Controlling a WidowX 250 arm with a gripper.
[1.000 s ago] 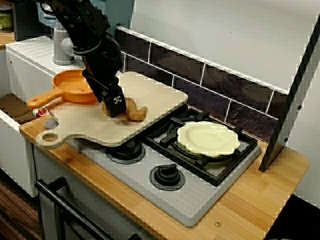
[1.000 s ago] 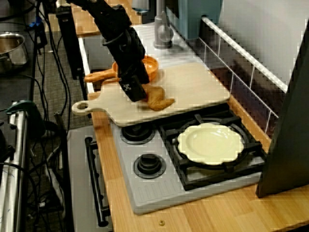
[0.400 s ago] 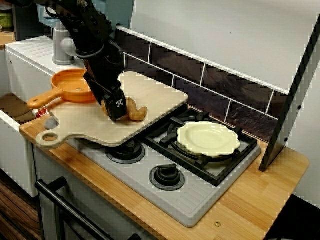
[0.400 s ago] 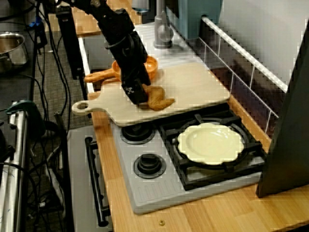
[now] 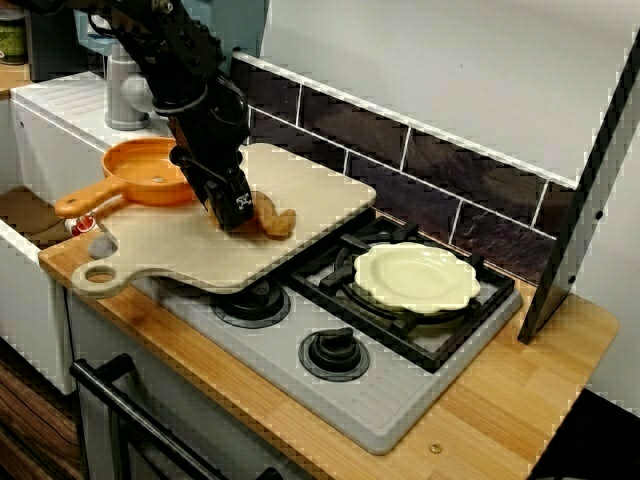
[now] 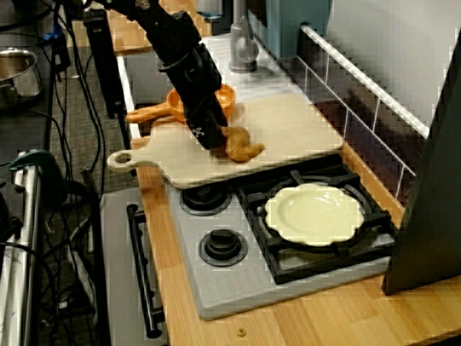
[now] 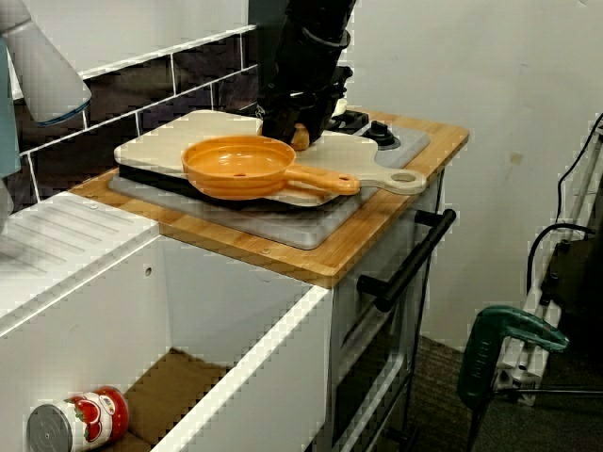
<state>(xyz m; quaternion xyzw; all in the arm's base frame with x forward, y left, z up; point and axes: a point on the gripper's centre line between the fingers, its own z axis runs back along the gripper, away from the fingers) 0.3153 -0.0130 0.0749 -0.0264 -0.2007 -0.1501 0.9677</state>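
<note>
My black gripper (image 5: 240, 212) is down on the wooden cutting board (image 5: 180, 250), shut on the left end of a brown pastry-like piece (image 5: 272, 220). In the view from the stove's end the gripper (image 6: 215, 138) covers part of the brown piece (image 6: 243, 149), which looks slightly raised at the gripped end. From the sink side, only a bit of the piece (image 7: 300, 137) shows beside the gripper (image 7: 287, 132). An orange pan (image 5: 150, 172) rests on the board's left part, just behind the gripper.
A pale yellow scalloped plate (image 5: 415, 277) sits on the right rear burner of the grey hob (image 5: 400, 400). A metal tap (image 5: 125, 90) stands behind the pan. A dark slanted panel (image 5: 580, 200) stands at the right. A tomato can (image 7: 75, 424) lies in the sink.
The gripper has shifted slightly to the right, and the brown piece has moved with it. The pan, board and plate have not moved.
</note>
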